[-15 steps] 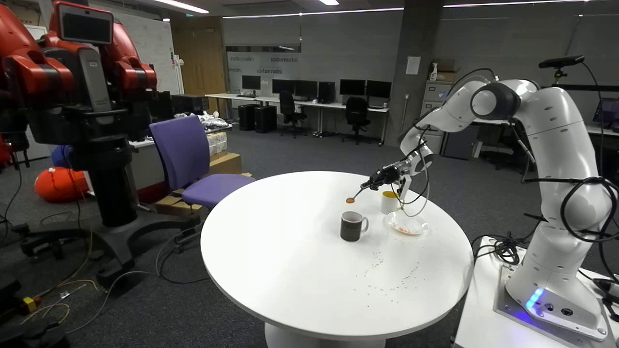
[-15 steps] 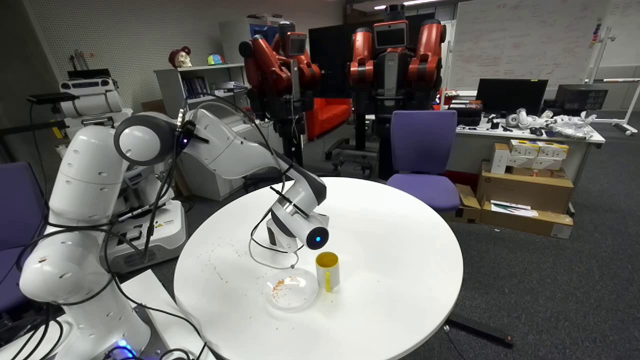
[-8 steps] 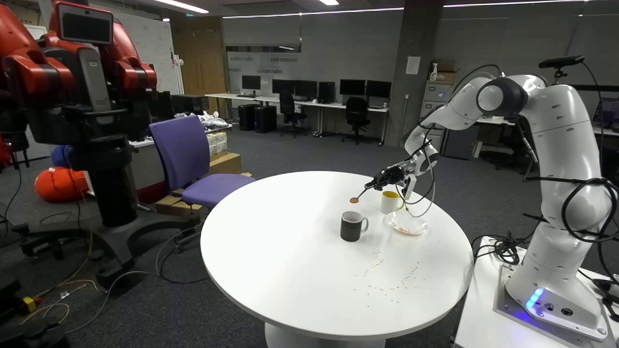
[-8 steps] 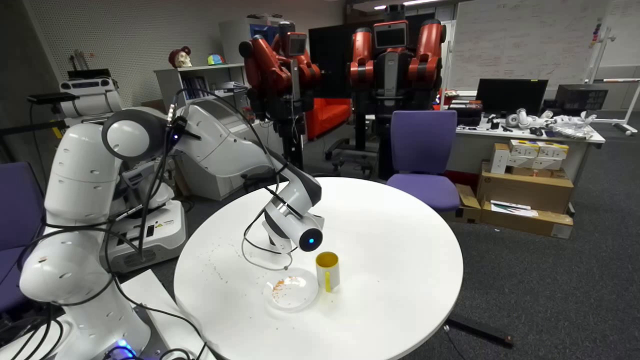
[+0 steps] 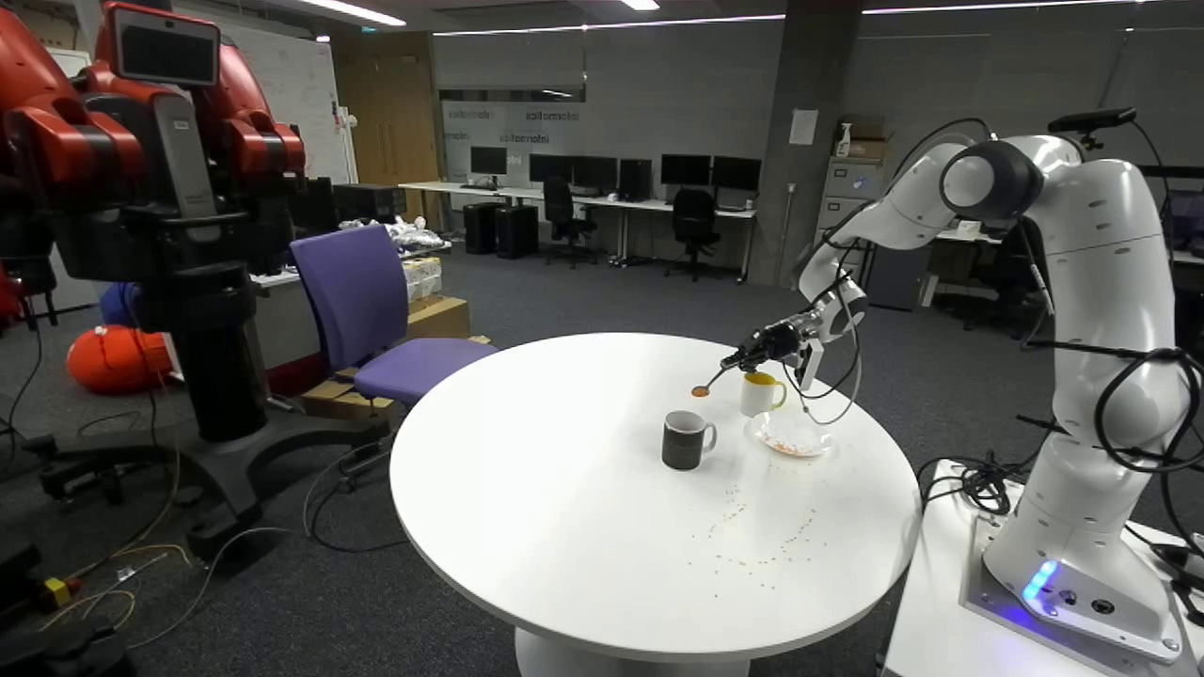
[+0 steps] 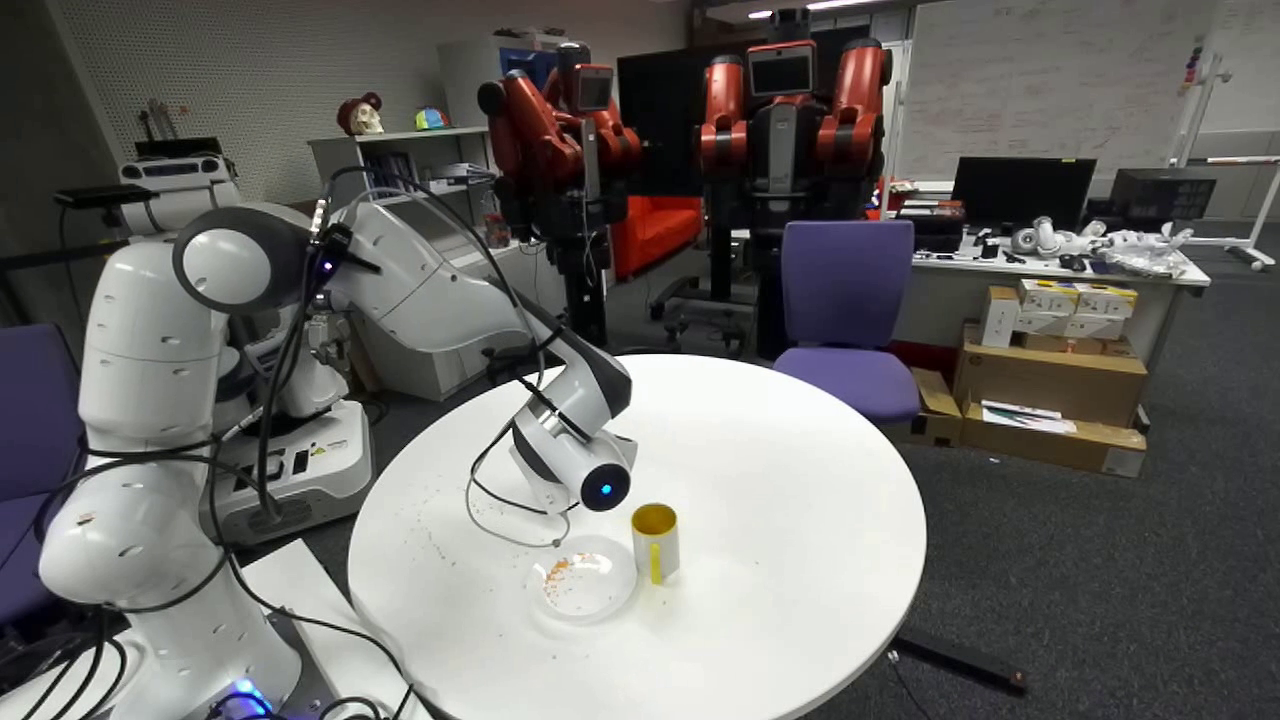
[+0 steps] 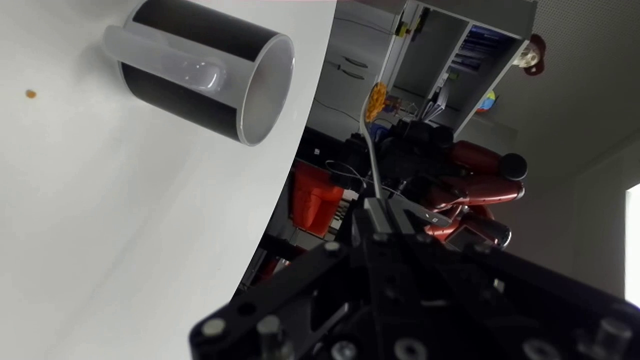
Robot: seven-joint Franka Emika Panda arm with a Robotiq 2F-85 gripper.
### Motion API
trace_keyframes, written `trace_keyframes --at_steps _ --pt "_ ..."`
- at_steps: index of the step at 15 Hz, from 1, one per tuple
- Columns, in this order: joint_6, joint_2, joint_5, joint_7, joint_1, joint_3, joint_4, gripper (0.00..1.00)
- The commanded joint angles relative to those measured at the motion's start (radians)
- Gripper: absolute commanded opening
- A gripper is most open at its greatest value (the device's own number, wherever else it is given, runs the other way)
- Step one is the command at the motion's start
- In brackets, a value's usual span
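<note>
Round white pedestal table [image 5: 564,489]: common support, level and broad, for pieces set in from the edge.

Panda arm [image 5: 1096,235]: based beside the table, not on it, presumably to save the top for other things; arched high, then slanted down over the tabletop.

Robotiq gripper [image 7: 388,215]: black, narrow-set, clamped on the handle of a slim spoon [image 7: 372,155]; a tight pinch, apt for so thin a stem.

Shallow pale plate [image 6: 590,600]: flat on the table, with orange grains [image 6: 557,574] mostly toward one side; raised at the rim, presumably to keep contents in.

Yellow-lined white mug [image 6: 643,540]: upright just beside the plate, contact unclear; mouth up, proper to an open vessel, with yellow handle left free.

Black-banded white mug [image 5: 682,440]: upright, apart from the plate, with handle toward it in an exterior view; sideways in the wrist view, apparently through a rolled viewpoint.

Slim spoon: in mid-air near the black-banded white mug, touching neither mug nor plate; gripped far back on the handle, presumably for reach beyond the fingers; bowl upward, a posture suited to carrying the heaped orange spoonful [image 7: 376,101].

Orange grains: strewn across the tabletop in both exterior views, kept in by no rim; loose grain [image 7: 31,94] in the wrist view.
</note>
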Motion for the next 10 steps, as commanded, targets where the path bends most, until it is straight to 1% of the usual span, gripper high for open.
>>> trace_keyframes --at_steps 1,10 --pt "-0.048 -0.066 -0.037 0.029 0.005 -0.025 -0.053 0.01" --pt "-0.112 -0.071 -0.134 0.034 0.003 -0.034 -0.037 0.01"
